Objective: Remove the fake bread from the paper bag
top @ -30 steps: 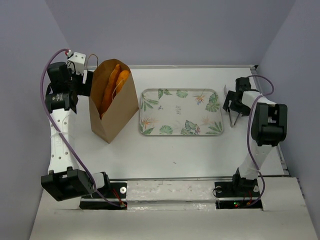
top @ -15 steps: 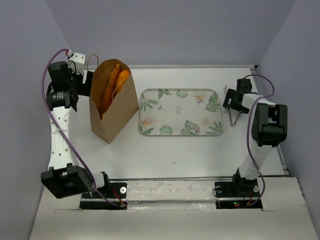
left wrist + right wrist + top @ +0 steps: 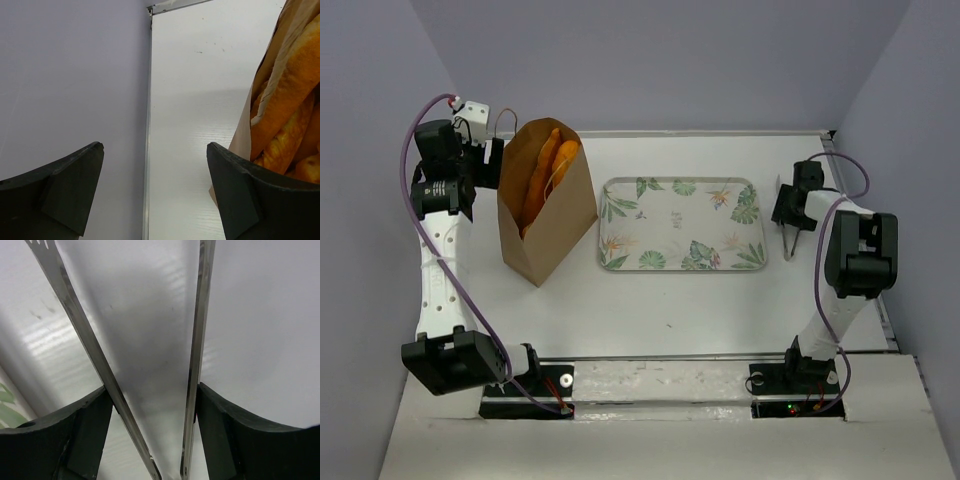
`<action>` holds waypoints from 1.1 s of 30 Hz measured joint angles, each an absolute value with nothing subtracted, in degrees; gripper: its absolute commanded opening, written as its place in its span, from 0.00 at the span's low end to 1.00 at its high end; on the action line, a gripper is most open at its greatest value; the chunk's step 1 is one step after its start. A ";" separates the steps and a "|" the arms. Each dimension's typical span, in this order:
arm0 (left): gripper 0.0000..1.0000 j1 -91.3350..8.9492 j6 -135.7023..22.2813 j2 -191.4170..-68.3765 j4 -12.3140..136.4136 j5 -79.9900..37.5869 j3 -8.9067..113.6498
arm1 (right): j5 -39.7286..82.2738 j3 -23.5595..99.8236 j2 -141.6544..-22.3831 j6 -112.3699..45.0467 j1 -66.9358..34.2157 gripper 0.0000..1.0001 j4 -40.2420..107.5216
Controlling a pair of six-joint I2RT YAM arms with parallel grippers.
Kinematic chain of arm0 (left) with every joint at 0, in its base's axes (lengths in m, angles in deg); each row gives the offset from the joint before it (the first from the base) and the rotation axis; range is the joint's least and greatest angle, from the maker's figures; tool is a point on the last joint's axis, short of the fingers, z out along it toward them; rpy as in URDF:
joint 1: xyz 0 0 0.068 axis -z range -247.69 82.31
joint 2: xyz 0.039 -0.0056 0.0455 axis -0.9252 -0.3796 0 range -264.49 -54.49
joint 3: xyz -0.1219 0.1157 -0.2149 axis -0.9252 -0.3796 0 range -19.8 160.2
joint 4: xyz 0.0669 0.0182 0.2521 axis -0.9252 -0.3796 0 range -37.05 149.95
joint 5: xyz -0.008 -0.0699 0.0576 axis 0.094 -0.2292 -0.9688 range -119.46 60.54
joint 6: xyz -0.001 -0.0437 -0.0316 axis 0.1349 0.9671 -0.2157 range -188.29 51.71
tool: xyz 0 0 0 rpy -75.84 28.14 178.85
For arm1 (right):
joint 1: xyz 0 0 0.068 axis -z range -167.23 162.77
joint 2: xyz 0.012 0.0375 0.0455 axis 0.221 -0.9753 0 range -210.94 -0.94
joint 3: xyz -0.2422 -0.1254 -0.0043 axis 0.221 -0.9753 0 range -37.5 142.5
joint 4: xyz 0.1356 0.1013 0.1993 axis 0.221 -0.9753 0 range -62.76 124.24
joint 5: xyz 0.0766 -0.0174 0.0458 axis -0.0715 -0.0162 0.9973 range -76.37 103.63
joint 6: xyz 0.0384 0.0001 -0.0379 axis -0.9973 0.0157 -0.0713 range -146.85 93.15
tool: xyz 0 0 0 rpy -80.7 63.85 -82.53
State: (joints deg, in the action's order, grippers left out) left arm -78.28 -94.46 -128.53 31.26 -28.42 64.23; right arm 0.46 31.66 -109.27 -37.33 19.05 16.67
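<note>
The brown paper bag point(image 3: 558, 232) stands upright at the left of the table. Several golden-orange fake bread loaves point(image 3: 542, 175) stick up inside its open top. My left gripper point(image 3: 490, 160) is open and empty, just left of the bag's upper rim. In the left wrist view the gripper point(image 3: 155, 150) has its right finger next to the bag's edge point(image 3: 243, 134), with the loaves point(image 3: 295, 75) showing behind it. My right gripper point(image 3: 788, 212) is at the far right, part open around a pair of metal tongs point(image 3: 789, 243). In the right wrist view the tongs' two arms point(image 3: 80, 325) lie between the jaws of the gripper point(image 3: 152, 400).
A leaf-patterned tray point(image 3: 680, 225) lies in the middle of the table, between the bag and the right gripper. The purple side wall point(image 3: 70, 75) is close to the left gripper. The table's right edge is near the right gripper.
My right gripper has shifted slightly right and down with the tongs. My left gripper has edged slightly back and left beside the bag. The bag and bread have not moved.
</note>
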 measured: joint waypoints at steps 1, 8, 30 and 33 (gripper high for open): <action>0.95 -78.28 -94.33 -128.53 31.22 -28.42 64.23 | 0.13 31.66 -108.64 -37.02 19.05 0.69 15.08; 0.95 -78.28 -93.90 -128.71 30.17 -28.34 64.23 | 1.07 35.18 -101.53 -35.38 19.05 0.65 4.56; 0.90 -78.30 -95.12 -132.86 26.45 -26.48 68.36 | 7.13 72.82 -93.73 -33.28 -7.96 0.64 -15.96; 0.90 -78.30 -95.36 -133.93 25.03 -24.58 72.25 | 7.57 80.10 -94.50 -33.66 -12.62 0.64 -16.53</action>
